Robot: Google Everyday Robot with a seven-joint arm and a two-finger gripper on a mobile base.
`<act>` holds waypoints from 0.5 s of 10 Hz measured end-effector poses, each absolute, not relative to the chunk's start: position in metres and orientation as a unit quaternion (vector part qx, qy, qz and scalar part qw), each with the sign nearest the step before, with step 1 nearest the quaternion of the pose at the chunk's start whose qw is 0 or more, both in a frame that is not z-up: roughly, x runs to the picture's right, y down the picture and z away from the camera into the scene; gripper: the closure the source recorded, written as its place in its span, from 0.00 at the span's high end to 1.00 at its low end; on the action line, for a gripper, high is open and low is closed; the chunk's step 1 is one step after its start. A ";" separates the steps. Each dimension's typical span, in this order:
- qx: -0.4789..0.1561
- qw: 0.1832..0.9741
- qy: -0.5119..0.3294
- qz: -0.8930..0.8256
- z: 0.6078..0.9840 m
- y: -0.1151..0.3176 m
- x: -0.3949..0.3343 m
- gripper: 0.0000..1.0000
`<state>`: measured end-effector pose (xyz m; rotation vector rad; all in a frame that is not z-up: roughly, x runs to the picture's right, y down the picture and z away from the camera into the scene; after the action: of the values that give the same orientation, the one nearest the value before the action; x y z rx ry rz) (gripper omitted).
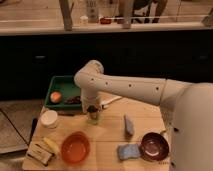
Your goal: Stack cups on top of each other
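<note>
- the gripper [92,109] hangs straight down from the bent arm at the back middle of the wooden table [150,117], right over the pale green cup [93,119]; whether it is clamped on anything i cannot tell.
- the green cup stands upright, mouth up, just in front of the green tray [65,80]. i judge that suits it as the base of the stack.
- something dark sits at the gripper's tip, just above the cup's rim. it could be the darker cup going in, but i cannot separate it from the gripper.
- around the cup: the tray's edge is close behind, the white tub [48,119] is off to the left as i look, the orange bowl [75,148] is nearer the front, and the grey-blue block [129,125] is to the right. none of them touches the cup.
- the maroon bowl [154,145] and blue sponge [127,150] lie well apart, so straight up looks the freest way out.
</note>
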<state>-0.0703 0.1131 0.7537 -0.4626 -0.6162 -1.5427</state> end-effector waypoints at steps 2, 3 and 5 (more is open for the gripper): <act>-0.207 0.653 -0.275 -0.674 0.761 0.115 -0.071 0.04; -0.209 0.653 -0.281 -0.671 0.765 0.118 -0.076 0.22; -0.216 0.653 -0.284 -0.669 0.769 0.121 -0.075 0.44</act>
<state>-0.0748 0.1206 0.7689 -0.4899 -0.6447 -1.5173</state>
